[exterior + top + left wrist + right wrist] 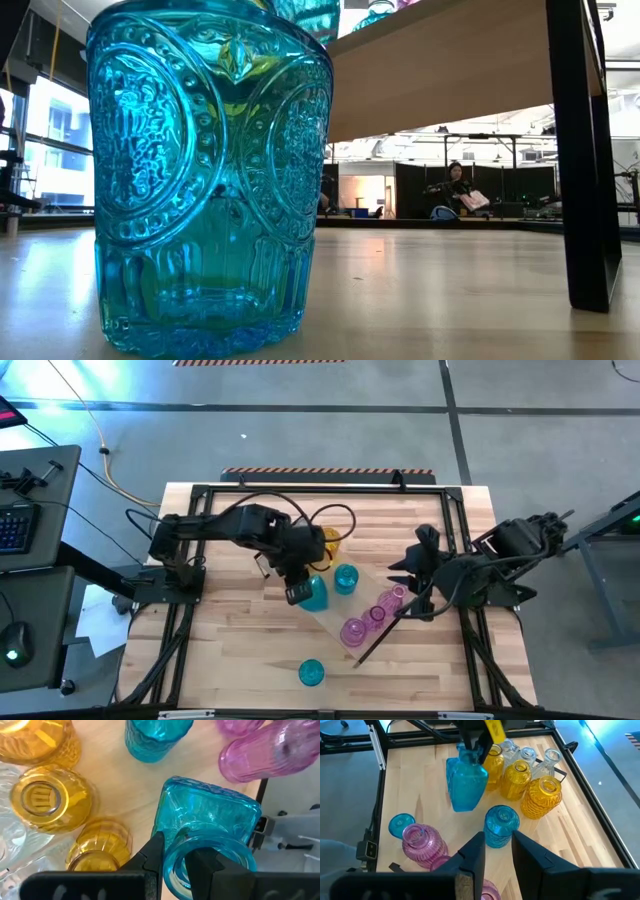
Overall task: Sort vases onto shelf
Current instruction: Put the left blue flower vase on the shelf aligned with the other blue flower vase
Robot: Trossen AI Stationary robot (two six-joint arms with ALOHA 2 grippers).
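Left gripper, centre of the overhead frame, pinches the rim of a square-sided teal vase; in its wrist view one finger sits inside the neck, one outside. The right wrist view shows that vase tilted. Right gripper, right of centre, hovers with fingers slightly parted, pinching nothing. Shelf runs diagonally through lower centre, carrying pink vases and a round teal vase near its middle. Yellow vases and clear vases cluster just above the left gripper. Lone teal vase stands apart at bottom centre, filling the low view.
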